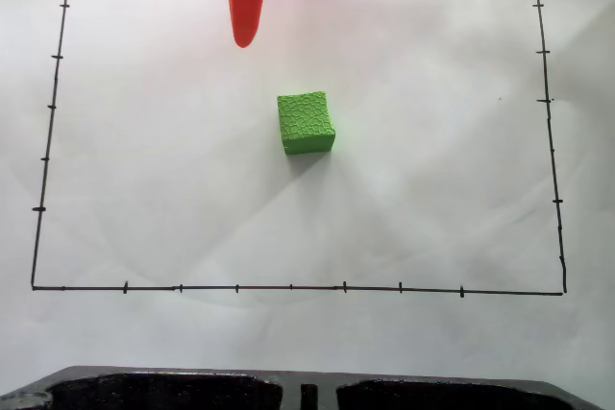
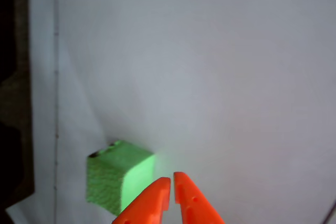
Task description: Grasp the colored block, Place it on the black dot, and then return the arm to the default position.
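Note:
The colored block [image 1: 306,122] is a bright green cube with a cracked texture, resting on the white paper near the middle of the drawn frame in the fixed view. The orange arm's gripper [image 1: 245,37] hangs at the top edge, well clear of the block, its pointed finger aimed down the picture. In the wrist view the gripper [image 2: 172,180] has its two orange tips almost touching, shut, with nothing between them. There the block [image 2: 118,179] lies just left of the tips. A thin black sliver [image 2: 95,154] peeks out at the block's edge; the black dot itself is hidden.
A hand-drawn black border [image 1: 288,287] with tick marks frames the white paper. A dark moulded object [image 1: 163,393] lies along the bottom edge of the fixed view and shows again at the left edge of the wrist view [image 2: 13,103].

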Controlling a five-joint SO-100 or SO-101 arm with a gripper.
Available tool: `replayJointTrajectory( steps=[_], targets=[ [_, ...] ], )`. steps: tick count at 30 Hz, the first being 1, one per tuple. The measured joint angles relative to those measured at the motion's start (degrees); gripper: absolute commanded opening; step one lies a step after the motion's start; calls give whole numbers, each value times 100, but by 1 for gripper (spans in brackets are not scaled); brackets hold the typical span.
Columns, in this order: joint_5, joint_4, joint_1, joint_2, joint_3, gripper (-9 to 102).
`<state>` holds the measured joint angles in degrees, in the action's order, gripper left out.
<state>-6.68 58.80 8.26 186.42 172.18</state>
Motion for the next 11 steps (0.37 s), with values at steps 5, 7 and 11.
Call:
replayJointTrajectory(
  steps=[5, 7, 11],
  targets=[
    [105, -35, 18, 0, 9, 0],
    [132, -35, 18, 0, 9, 0],
    [132, -35, 18, 0, 9, 0]
  ],
)
